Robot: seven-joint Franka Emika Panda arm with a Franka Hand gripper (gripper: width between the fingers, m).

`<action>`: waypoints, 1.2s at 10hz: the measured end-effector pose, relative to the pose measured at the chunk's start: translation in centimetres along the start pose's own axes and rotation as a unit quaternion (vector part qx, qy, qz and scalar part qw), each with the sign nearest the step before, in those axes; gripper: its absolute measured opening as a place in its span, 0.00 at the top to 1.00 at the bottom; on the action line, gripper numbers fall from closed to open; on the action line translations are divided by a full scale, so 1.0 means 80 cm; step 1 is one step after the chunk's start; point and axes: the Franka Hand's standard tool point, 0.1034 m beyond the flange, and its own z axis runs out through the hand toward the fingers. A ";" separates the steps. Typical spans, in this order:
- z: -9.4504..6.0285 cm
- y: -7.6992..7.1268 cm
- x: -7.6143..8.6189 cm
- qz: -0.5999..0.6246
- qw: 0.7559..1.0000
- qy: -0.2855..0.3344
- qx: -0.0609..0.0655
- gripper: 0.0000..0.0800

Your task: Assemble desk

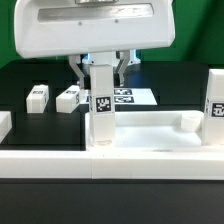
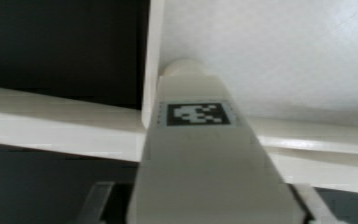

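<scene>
White square-section plastic leg (image 1: 102, 118) hangs upright in my two-finger gripper (image 1: 100, 72), fingers clamped on its upper end. Its foot meets the wide white tray-like desk slab (image 1: 150, 128) along the table's camera-side edge. Behind, toward the far edge, lie a loose white block leg (image 1: 38, 96) and its twin (image 1: 68, 98).

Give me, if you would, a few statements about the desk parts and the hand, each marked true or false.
1. The hand grips a leg upright. True.
2. That leg bears no tag. False: a tag shows on it.
3. Two loose legs lie on the table at the exterior view's left. True.
4. No leg stands at the slab's end on the exterior view's right. False: an upright leg stands there.
</scene>
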 end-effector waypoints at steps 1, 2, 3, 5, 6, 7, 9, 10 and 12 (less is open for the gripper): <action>0.000 0.000 0.000 0.008 1.000 0.000 0.000 0.64; 0.000 0.000 0.000 0.008 1.000 0.000 0.000 0.64; 0.000 0.001 0.000 0.027 1.000 0.000 0.002 0.64; 0.001 0.003 0.000 0.135 0.991 -0.003 0.005 0.64; 0.001 0.004 0.000 0.181 0.983 -0.003 0.005 0.64; 0.000 0.005 -0.001 0.226 0.974 -0.003 0.004 0.64; 0.000 0.006 -0.001 0.308 0.951 -0.004 0.004 0.64; 0.000 0.006 -0.001 0.339 0.941 -0.004 0.004 0.64; 0.001 0.002 -0.002 0.452 0.892 -0.005 0.003 0.64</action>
